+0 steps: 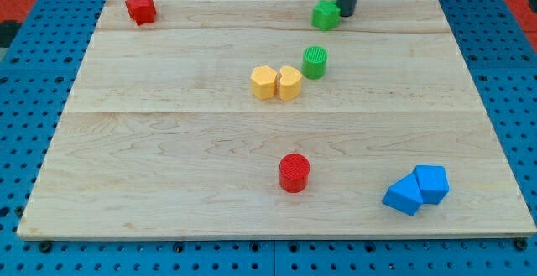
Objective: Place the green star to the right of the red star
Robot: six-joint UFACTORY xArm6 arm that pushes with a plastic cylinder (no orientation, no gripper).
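Fingers I have none on this rig, so nothing opens, closes or holds: my tip (347,13), the end of a straight dark rod, sits against the right side of the small green plastic star block (326,14) near the wooden board's (168,142) top edge, right of centre. I judge the push is just starting, and next calls for a steady leftward shove along that edge, stopping just right of the red plastic star block (141,8) in the top-left corner. Squat and evenly pointed, the green star shows no long axis or heading I can read.

My tip (346,13) touches the green star's (325,14) right side.
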